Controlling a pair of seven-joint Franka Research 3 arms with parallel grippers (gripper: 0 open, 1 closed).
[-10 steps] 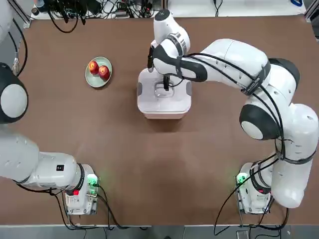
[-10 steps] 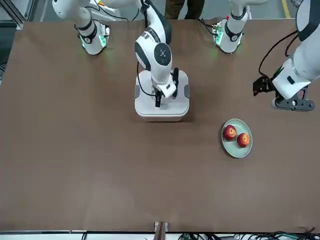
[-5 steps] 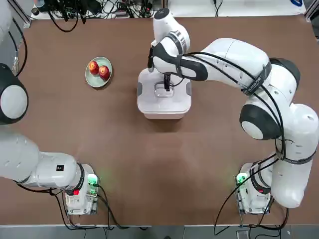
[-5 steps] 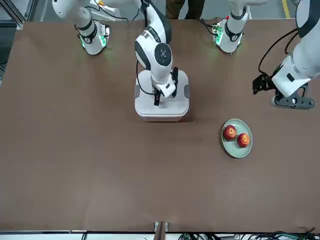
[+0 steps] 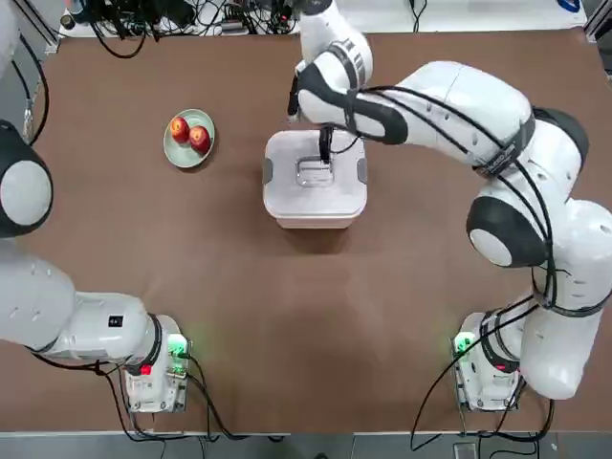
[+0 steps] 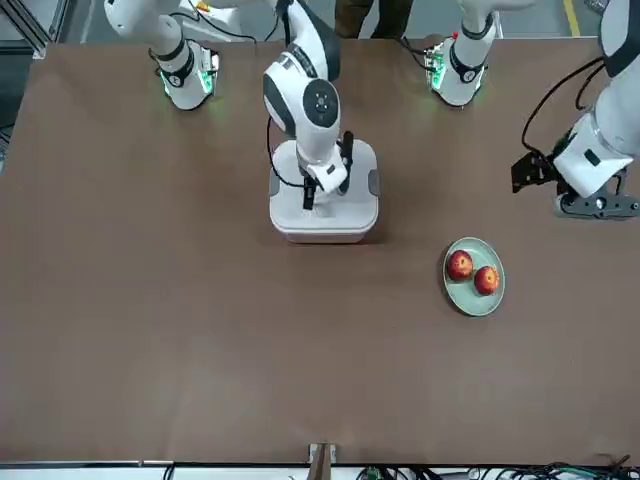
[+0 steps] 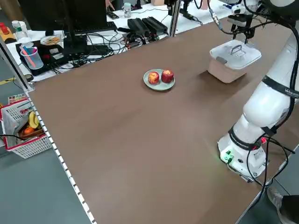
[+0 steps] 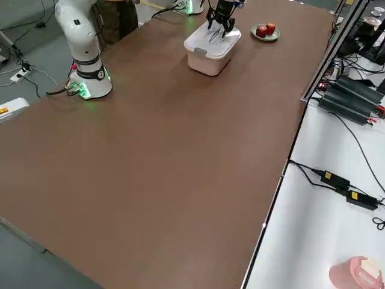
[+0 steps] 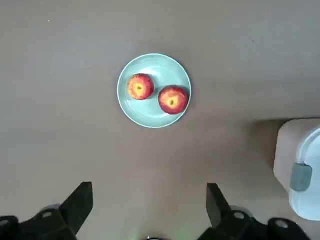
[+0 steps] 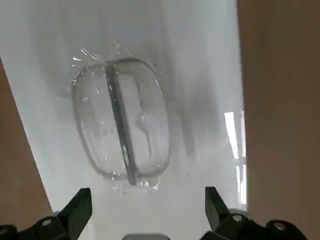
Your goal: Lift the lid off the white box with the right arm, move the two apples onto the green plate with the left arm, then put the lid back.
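Note:
The lid (image 5: 315, 175) sits closed on the white box (image 5: 316, 218) at mid-table, its bar handle (image 10: 120, 125) free. My right gripper (image 10: 145, 210) hangs open just above the lid, over its far part, touching nothing. Both apples (image 5: 179, 127) (image 5: 199, 139) lie side by side on the green plate (image 5: 176, 151), to the left of the box. My left gripper (image 9: 147, 205) is open and empty, raised above the table beyond the plate at the robot's left edge (image 6: 598, 205). The left wrist view shows the plate (image 9: 150, 116), both apples (image 9: 139, 86) (image 9: 173, 99) and a corner of the box (image 9: 287, 160).
The arm bases (image 5: 153, 373) (image 5: 488, 373) stand at the near table edge. Cables and power bricks (image 5: 172, 14) lie past the far edge. Bare brown tabletop (image 5: 316, 306) spreads between the box and the bases.
My right gripper has risen off the lid's handle and drifted toward the far edge of the box, still open. My left gripper has drifted slightly farther to the robot's left.

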